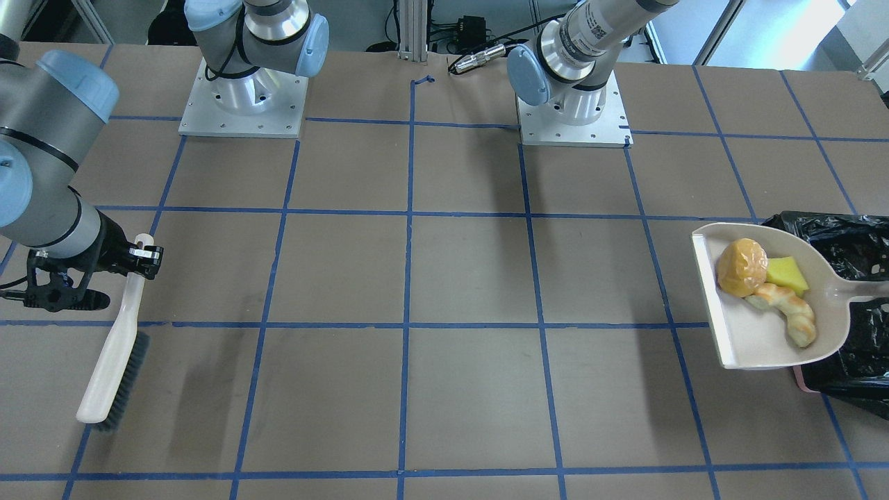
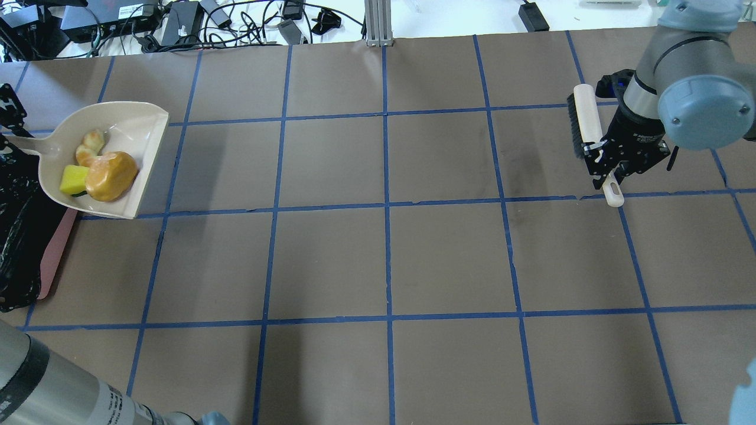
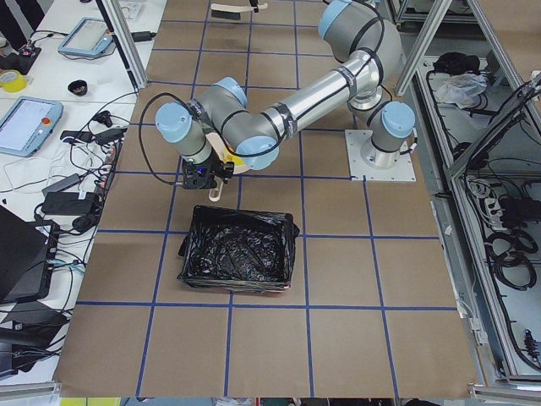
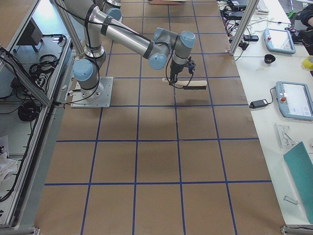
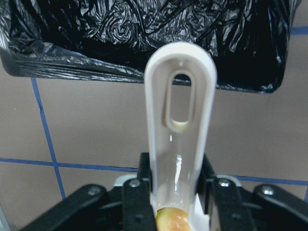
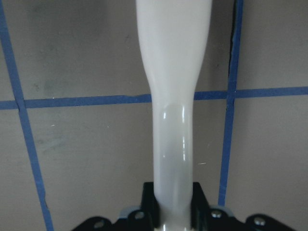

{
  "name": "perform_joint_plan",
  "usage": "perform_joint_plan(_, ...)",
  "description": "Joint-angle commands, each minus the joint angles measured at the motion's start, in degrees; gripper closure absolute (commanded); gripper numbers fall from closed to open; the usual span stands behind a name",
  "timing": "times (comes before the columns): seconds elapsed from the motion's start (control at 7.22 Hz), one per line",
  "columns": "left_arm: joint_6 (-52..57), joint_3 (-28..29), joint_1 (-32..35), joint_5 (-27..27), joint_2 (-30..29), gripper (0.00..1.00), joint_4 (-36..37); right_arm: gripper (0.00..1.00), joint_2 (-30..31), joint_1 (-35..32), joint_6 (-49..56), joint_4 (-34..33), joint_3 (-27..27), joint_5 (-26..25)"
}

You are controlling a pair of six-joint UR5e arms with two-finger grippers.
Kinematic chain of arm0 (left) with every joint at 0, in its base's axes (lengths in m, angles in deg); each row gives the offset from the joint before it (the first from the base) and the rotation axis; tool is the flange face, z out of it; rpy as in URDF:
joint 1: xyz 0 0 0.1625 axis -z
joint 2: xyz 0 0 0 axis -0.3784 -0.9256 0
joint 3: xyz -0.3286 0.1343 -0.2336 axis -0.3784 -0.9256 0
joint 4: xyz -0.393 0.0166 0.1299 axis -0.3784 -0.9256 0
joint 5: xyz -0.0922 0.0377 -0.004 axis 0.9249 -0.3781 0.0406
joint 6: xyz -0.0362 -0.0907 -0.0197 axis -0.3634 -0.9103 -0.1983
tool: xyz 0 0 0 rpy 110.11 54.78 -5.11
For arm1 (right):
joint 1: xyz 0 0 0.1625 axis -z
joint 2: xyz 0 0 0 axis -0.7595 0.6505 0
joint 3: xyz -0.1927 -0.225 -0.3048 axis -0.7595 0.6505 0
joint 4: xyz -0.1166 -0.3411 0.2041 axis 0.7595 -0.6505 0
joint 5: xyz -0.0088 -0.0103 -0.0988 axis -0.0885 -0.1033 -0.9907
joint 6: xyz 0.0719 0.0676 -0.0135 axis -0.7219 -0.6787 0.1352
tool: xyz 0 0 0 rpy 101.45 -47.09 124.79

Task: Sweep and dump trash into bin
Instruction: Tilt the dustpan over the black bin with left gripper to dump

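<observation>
1. Front view: beige plastic dustpan [image 1: 760, 344] is seen held at the edge of the pink rectangular bin w/ crinkled black bag liner [image 1: 851, 243]. All 3 trash bits are sat in the pan: glossy amber oval lump [image 1: 742, 267], yellow wedge [image 1: 788, 275], curved tan croissant-like piece [image 1: 790, 316].
2. Overhead: white-handled brush w/ dark bristles [image 2: 585, 127] is clamped by the right gripper [image 2: 601, 159] near the handle end, above the brown paper table w/ blue tape grid [image 2: 384, 260].
3. Left wrist cam: dustpan handle is pinched tight by the left gripper [image 5: 174, 192]. The handle tip is pointed at the bag.
4. Right wrist cam: brush handle is squeezed from both sides.
5. Left side view: the bin is on the table, just beside the near arm's wrist.
</observation>
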Motion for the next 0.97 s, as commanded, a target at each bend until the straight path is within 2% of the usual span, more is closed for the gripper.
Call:
perform_joint_plan(0.0,2.70,5.20,-3.33,-1.25,-2.71,1.00,-1.33,1.00,-2.78,0.27,2.78,-2.63,-0.02,-2.34)
perform_joint_plan(0.55,8.49,13.47,-9.74,-4.15,-8.16,1.00,-1.33,1.00,-6.55,2.38,5.68,-8.18,1.03,-2.79)
perform_joint_plan(0.83,10.53,17.33,-12.21,-5.21,-10.70,1.00,-1.07,1.00,-8.32,2.47,5.60,-8.27,1.21,-2.35)
